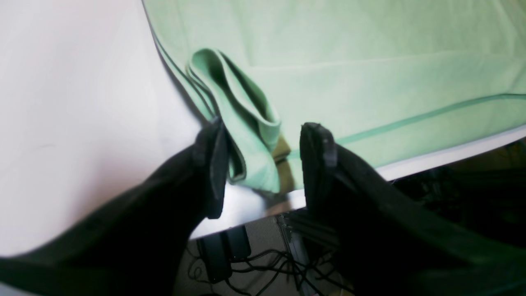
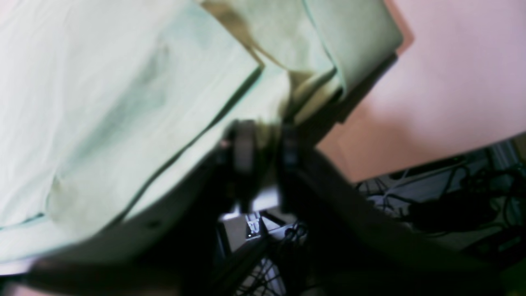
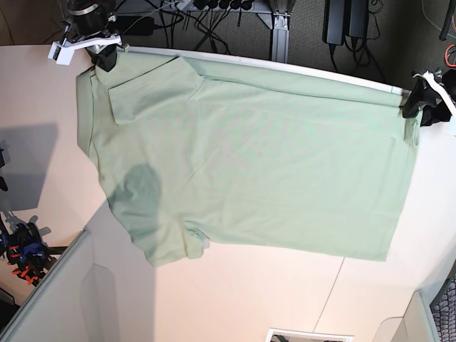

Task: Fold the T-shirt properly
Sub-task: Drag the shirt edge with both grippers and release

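The pale mint-green T-shirt (image 3: 249, 164) lies spread on the white table (image 3: 235, 292), its far long edge folded over along the table's far rim. At the shirt's far right corner my left gripper (image 1: 263, 160) is open, and a crumpled fold of hem (image 1: 242, 119) lies loose between its fingers, touching the left one. At the far left corner, by the folded sleeve (image 2: 353, 37), my right gripper (image 2: 267, 144) shows only a narrow gap between its fingers, with cloth in it. That view is blurred. In the base view, the left gripper (image 3: 417, 103) is on the right and the right gripper (image 3: 107, 58) on the left.
Cables and power strips (image 3: 214, 11) hang beyond the far table edge, with black boxes (image 3: 342, 21) beside them. Orange-and-black clamps (image 3: 25, 249) sit off the left side. A grey panel (image 3: 57, 299) slants across the near left corner.
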Available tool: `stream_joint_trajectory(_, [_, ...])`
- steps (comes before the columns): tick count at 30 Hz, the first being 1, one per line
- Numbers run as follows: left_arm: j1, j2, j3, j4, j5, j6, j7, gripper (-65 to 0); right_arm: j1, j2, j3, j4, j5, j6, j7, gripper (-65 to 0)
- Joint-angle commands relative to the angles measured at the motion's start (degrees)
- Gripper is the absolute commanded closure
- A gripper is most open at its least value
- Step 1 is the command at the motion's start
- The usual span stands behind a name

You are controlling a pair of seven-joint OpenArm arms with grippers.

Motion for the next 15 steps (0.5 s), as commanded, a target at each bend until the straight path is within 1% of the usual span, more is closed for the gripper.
stream_joint_trajectory(1, [-0.09, -0.96, -0.52, 0.87, -0.76, -0.59, -1.29, -31.7, -0.33, 0.63, 0.55, 1.07, -0.37, 0.28, 1.07, -22.0])
stream_joint_trajectory(2, [-0.11, -0.94, -0.76, 0.87, -0.70, -0.42, -1.29, -31.7, -0.31, 0.63, 0.55, 1.07, -1.01, 0.28, 1.11, -27.1])
stream_joint_trajectory(3, [-0.11, -0.94, -1.27, 0.87, -0.70, 0.07, -1.31, -31.7, -0.33, 0.63, 0.57, 1.07, -1.25, 0.26, 1.11, -30.4])
stream_joint_trajectory(4, [-0.13, -0.94, -2.14, 0.90, -0.70, 1.20, -1.57, -31.7, -0.33, 0.63, 0.61, 1.07, -1.27, 0.26, 1.11, -31.5])
stream_joint_trajectory(5, [-0.15, -0.94, -3.43, 0.90, -0.70, 2.54, -2.14, -31.7, -0.33, 0.63, 0.74, 1.07, -1.25, 0.26, 1.09, -31.4])
stream_joint_trajectory(6, [-0.15, -0.94, -5.11, 0.87, -0.72, 3.10, -2.60, -31.7, -0.33, 0.63, 0.94, 1.07, -1.22, 0.26, 1.09, -31.4])
stream_joint_trajectory(9, [-0.46, -0.98, -10.71, 0.90, -2.27, 3.02, -2.38, -31.7, -0.33, 0.63, 2.19, 1.07, -1.14, 0.24, 1.07, -31.4])
stream_joint_trajectory(11, [-0.76, -1.14, -13.29, 0.90, -4.87, 3.02, -1.01, -31.6, -0.31, 0.63, 3.26, 1.07, -0.24, 0.26, 1.05, -31.4])
stream_joint_trajectory(13, [-0.76, -1.29, -14.21, 0.90, -7.08, 2.89, -0.15, -31.6, -0.15, 0.66, 4.50, 1.07, -0.11, 0.26, 1.05, -31.4])
stream_joint_trajectory(15, [-0.79, -1.27, -14.16, 0.90, -7.67, 1.62, 0.07, -31.6, 0.17, 0.66, 6.12, 1.07, -0.09, 0.24, 1.09, -31.4])
